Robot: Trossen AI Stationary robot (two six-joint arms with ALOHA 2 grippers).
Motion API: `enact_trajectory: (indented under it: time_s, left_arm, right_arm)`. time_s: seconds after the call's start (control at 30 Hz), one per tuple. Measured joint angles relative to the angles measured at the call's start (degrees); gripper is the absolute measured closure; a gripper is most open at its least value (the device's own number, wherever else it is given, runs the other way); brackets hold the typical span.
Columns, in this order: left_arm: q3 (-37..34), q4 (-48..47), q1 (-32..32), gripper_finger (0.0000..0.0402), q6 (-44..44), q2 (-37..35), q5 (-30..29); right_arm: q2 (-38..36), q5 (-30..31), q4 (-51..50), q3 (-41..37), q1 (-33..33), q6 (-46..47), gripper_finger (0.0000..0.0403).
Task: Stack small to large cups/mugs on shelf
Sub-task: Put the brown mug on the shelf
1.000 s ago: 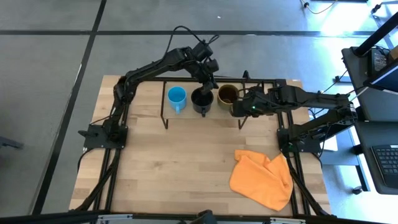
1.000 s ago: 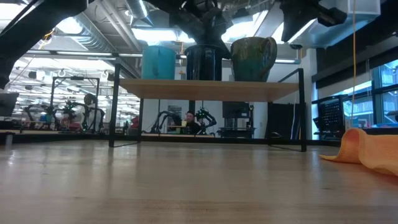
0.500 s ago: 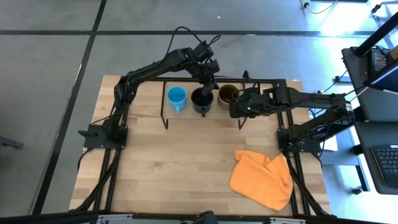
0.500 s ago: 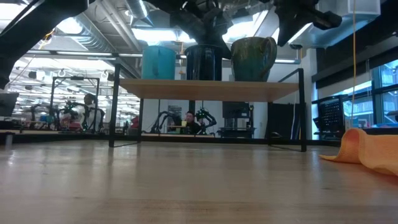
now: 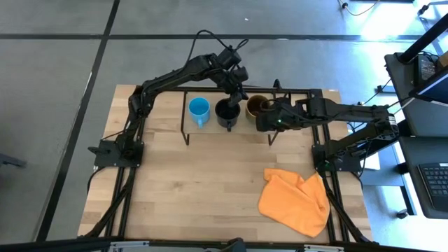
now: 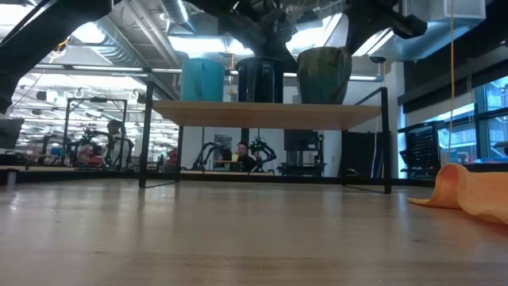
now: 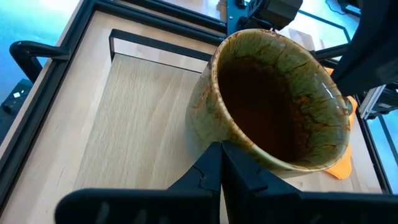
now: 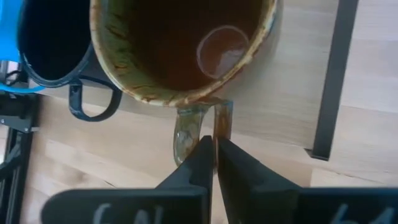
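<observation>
Three handled mugs stand in a row on the low light-wood shelf with thin black metal legs (image 5: pixel 210 124), which sits along the far edge of the wooden desk (image 5: pixel 189 182). The small light blue mug (image 5: pixel 199 108) is nearest the shelf's left end, the mid-sized black mug (image 5: pixel 227 112) stands just beside it in the middle, and the larger olive-brown mug with a dark inside (image 5: pixel 256 105) stands near the shelf's right end, just beside the black one.

The left gripper (image 5: pixel 236 94) hangs over the black mug's far rim; in its wrist view its dark fingers (image 7: pixel 214 168) lie pressed together, holding nothing, with the olive-brown mug (image 7: pixel 273 99) just ahead. The right gripper (image 5: pixel 264 120) sits at the olive-brown mug's near side, its fingers (image 8: pixel 202 165) drawn together at the mug's glazed handle (image 8: pixel 202 127); whether they pinch it I cannot tell.

A crumpled orange cloth (image 5: pixel 295 201) lies near the desk's right front corner.
</observation>
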Motion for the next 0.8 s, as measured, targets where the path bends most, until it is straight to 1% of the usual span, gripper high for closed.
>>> enact_trajectory:
  time_s: [0.47,0.8]
  left_arm:
    - [0.0,0.42,-0.13,0.0396,-0.02,0.08,0.22]
    - [0.0,0.18,-0.18,0.04,0.0,2.58,0.68]
  right_arm:
    - [1.54,-0.02,0.92,0.0,0.0,0.0,0.038]
    - [1.92,-0.02,1.5,0.0,0.0,0.0,0.038]
